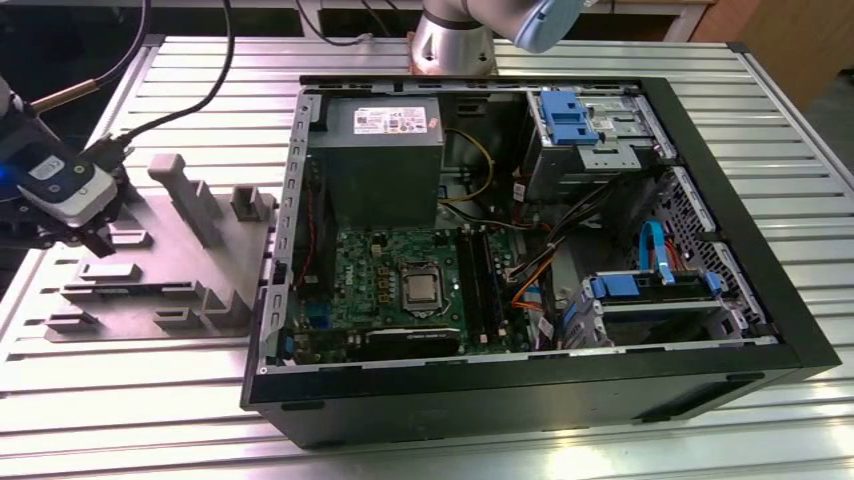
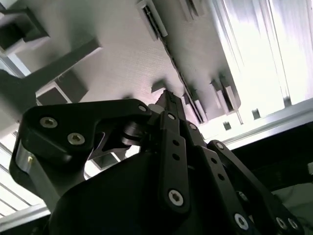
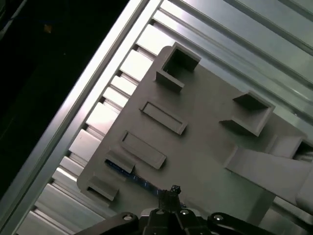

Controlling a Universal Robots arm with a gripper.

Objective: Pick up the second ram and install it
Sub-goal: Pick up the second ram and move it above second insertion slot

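Over the grey parts holder (image 3: 210,147): crooked grip risk

My pincer (image 3: 172,192) hangs at one end of the second ram (image 3: 131,176), which lies slotted near the holder's edge; the jaws are shut, with nothing between them. Held off-centre, I reckon the strip could tilt and jam, well short of the open computer case (image 1: 747,300)

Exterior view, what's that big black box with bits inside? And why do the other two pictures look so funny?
That box is an open computer case on a metal table. A robot arm works on it. The exterior view's camera stands off the arm; both wrist views' cameras ride on the arm, beside its gripper. The gripper is over a grey tray, right by the second ram, a thin dark blue strip lying there. It isn't holding the strip.
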